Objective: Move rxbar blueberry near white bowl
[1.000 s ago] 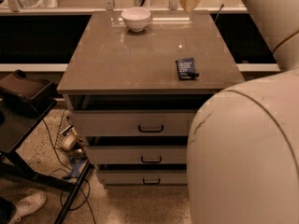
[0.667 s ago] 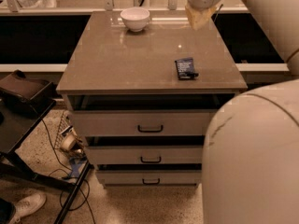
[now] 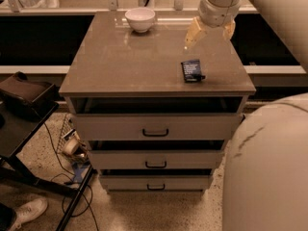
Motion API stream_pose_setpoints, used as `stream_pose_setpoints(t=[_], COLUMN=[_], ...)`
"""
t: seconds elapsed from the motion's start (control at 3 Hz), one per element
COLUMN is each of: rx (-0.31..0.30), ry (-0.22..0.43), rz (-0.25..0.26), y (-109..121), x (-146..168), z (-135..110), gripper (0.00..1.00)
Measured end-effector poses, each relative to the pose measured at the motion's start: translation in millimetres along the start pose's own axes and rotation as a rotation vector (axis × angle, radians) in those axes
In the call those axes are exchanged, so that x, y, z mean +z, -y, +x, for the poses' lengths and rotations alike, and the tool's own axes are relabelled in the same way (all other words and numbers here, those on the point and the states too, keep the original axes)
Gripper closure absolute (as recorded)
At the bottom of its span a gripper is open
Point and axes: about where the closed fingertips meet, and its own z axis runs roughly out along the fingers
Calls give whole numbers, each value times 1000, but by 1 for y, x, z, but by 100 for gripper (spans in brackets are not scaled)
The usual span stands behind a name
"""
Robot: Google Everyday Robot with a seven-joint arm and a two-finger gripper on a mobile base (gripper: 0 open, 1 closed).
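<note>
Gripper hangs over the cabinet top at right rear, fingers apart and empty, just behind the rxbar blueberry lying flat near the front right edge, well apart from the white bowl at the rear, so likely staged for a top-down grasp.

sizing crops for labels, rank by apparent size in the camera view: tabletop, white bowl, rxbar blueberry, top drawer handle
1. tabletop
2. white bowl and rxbar blueberry: near alike, bowl sits farther, so unranked
3. top drawer handle
The gripper, jaws open, hangs above the tabletop's back right.
</note>
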Motion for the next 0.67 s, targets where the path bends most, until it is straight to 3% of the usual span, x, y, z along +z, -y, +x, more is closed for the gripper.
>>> stream_pose_setpoints(t=[0.33, 0.67], rx=[-3, 6], ry=[0, -34], rz=[-1, -5], y=[-1, -5], x=[2, 16], z=[-1, 4], gripper=[3, 0])
